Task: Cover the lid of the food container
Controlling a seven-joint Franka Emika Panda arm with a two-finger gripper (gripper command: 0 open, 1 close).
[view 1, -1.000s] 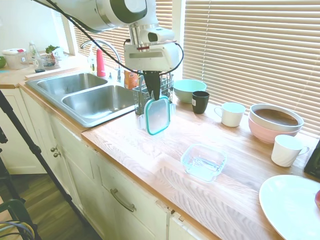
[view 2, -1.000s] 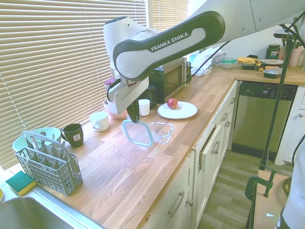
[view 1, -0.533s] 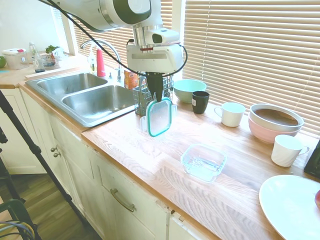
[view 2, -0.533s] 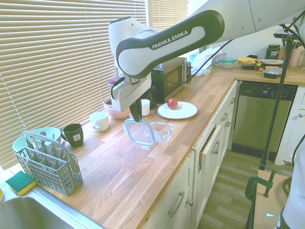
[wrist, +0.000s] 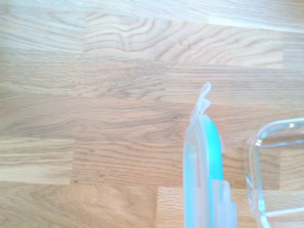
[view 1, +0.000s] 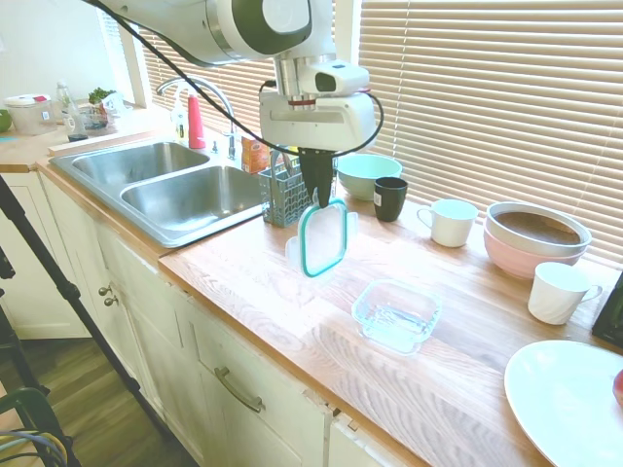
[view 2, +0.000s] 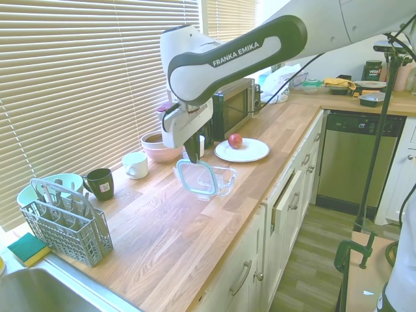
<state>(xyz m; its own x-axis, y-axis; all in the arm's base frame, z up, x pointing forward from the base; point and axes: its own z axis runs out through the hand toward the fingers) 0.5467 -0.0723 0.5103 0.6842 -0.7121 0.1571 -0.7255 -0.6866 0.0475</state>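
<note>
The lid [view 1: 323, 238], clear with a teal rim, hangs on edge above the wooden counter, and my gripper [view 1: 319, 199] is shut on its top edge. The food container [view 1: 397, 314], a small clear square dish, sits open on the counter to the right of the lid and a little nearer the front edge. In the second exterior view the lid [view 2: 198, 177] hangs just in front of the food container [view 2: 223, 175] under the gripper [view 2: 194, 156]. The wrist view shows the lid [wrist: 204, 175] edge-on beside a corner of the food container [wrist: 278, 171].
Behind the lid stand a grey cutlery rack [view 1: 287, 190], a light-green bowl [view 1: 368, 173] and a black mug [view 1: 390, 197]. Two white mugs [view 1: 450, 222], a pink bowl [view 1: 535, 238] and a white plate [view 1: 569, 394] lie to the right. The sink [view 1: 185, 190] is to the left.
My gripper has carried the lid to the right, away from the cutlery rack and closer to the food container. The container has not moved.
</note>
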